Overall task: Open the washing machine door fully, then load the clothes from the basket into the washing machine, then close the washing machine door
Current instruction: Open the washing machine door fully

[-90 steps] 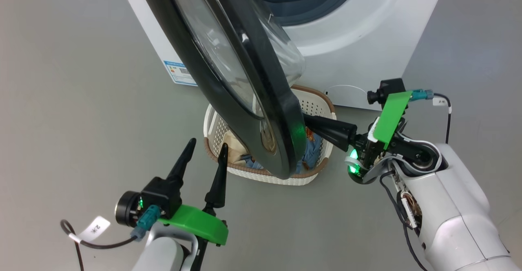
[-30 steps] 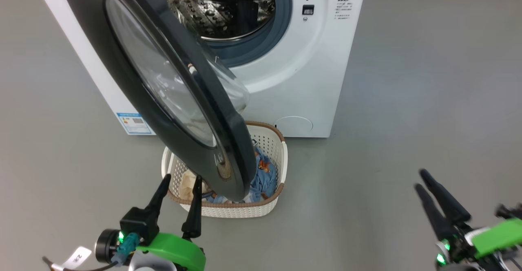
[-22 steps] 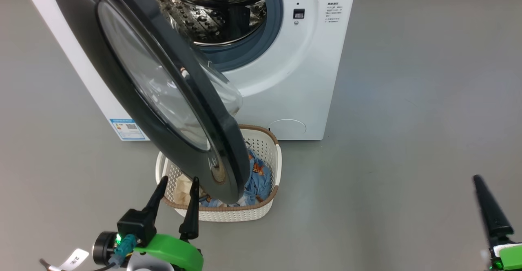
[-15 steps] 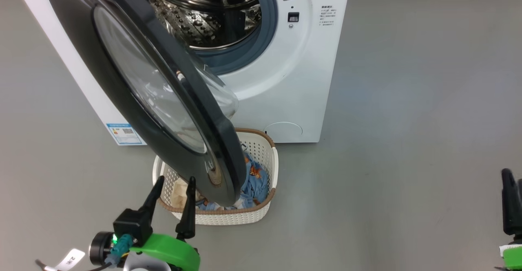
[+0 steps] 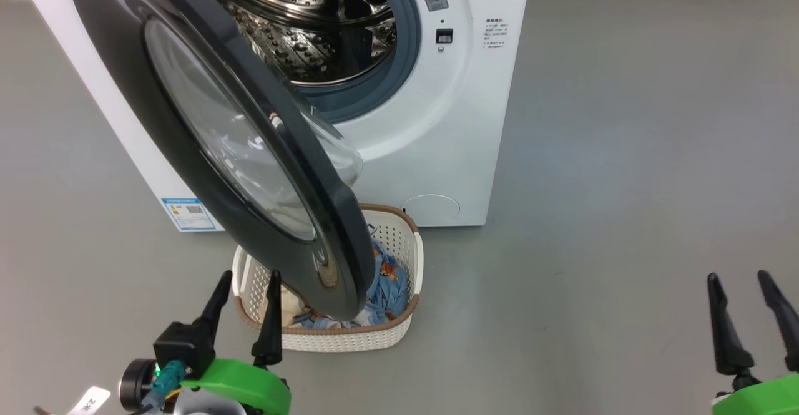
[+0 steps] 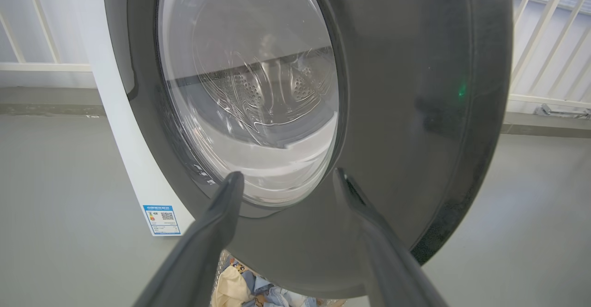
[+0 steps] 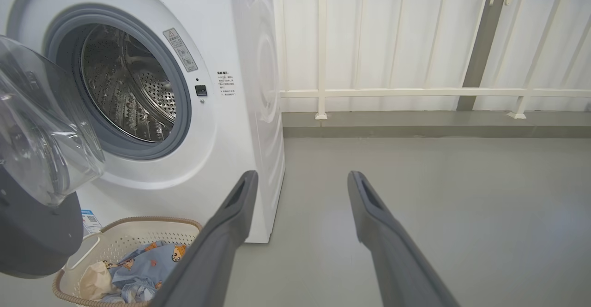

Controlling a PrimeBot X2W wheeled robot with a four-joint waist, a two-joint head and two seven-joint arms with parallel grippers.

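Door (image 5: 231, 146) only part open, overhanging basket (image 5: 340, 340) w/ clothes (image 5: 387, 284) at washer (image 5: 437, 122) front; L fingers (image 5: 270, 327) & R fingers (image 5: 724, 334) both spread, empty, so reaching in now prob clips door edge or tips basket.

Washing machine door (image 5: 218, 146): upper edge cut off in our head view. Basket (image 5: 349, 340): middle hidden behind the door, as we see it from above. Clothes (image 5: 388, 281): partly covered likewise. Blue sticker (image 5: 189, 213): print too small for us to read.
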